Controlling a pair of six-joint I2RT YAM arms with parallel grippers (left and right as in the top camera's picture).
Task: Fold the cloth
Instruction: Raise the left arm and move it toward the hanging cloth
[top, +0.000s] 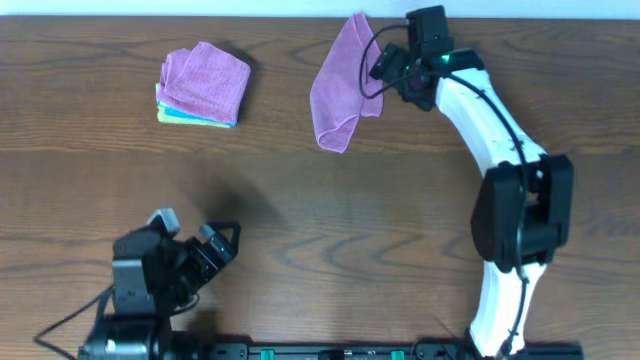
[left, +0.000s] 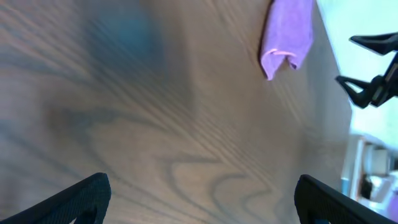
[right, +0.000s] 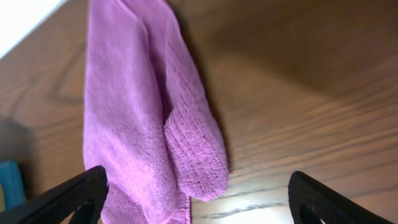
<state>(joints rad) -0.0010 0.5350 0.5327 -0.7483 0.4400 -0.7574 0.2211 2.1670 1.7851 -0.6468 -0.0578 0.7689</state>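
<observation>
brown wood-grain table under everything. white right arm reaches to the far edge, its right gripper spread wide and empty at the right edge of the long purple terry cloth. that cloth lies far centre-right, bunched lengthwise, near end curled over. black left arm sits near left, left gripper wide apart, holding nothing, over bare wood. small stack of folded cloths, pink over blue and yellow-green, far left, well apart from the purple cloth.
</observation>
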